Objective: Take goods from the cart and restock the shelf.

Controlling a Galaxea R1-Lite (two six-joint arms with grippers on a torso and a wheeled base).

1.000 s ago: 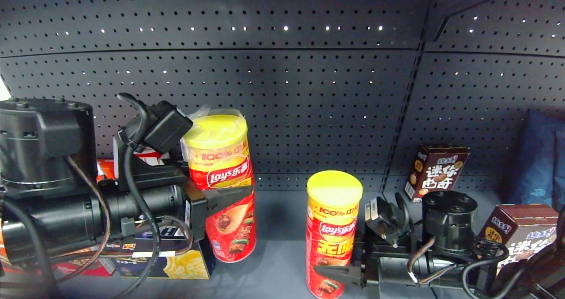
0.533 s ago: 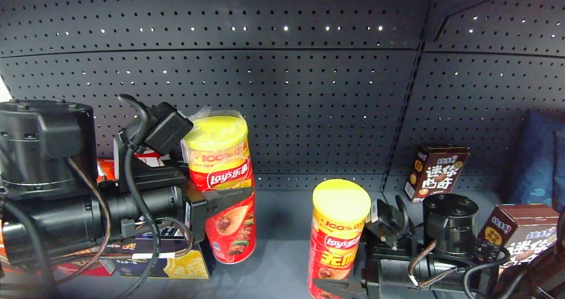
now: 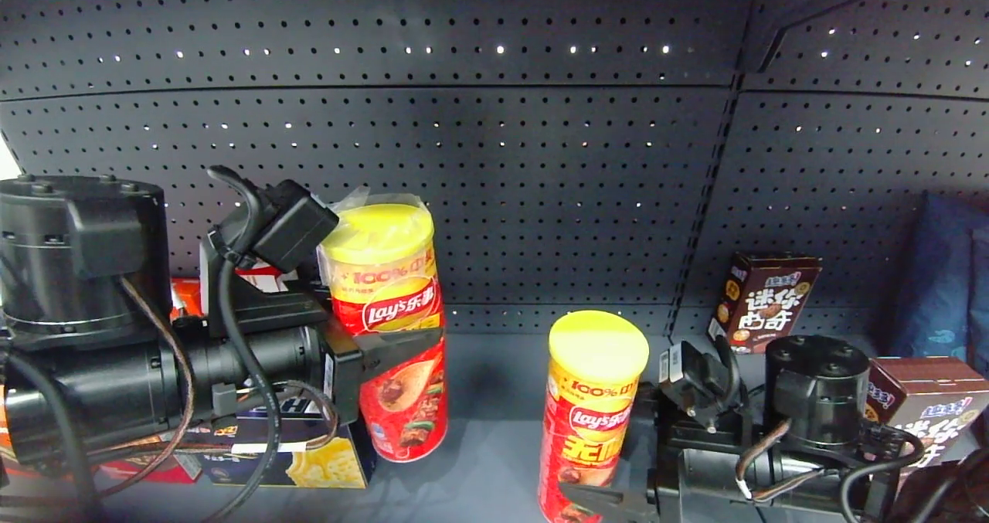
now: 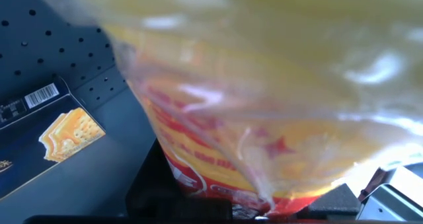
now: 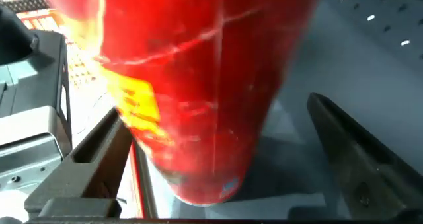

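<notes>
Looking at your left gripper, you'll find it closed on the left can of crisps. Its near finger lies across the can's front at about mid-height. That can stands upright on the shelf deck, yellow lid up, with loose clear wrap around its top.

Your right gripper is spread wide around the right can and has no hold on it. In the right wrist view one finger sits just beside the can's wall; you cannot tell if it touches. The other finger stands apart from the can, with bare shelf showing in the gap. This can stands upright. It sits near the front of the shelf, well apart from the left can. Its base is cut off in the head view.

The deck is dark grey under a perforated back panel. A dark box with a cracker picture lies just beside the left can. Two brown snack boxes stand to the right, one against the back panel and one nearer the front. A blue bag fills the far right corner.
</notes>
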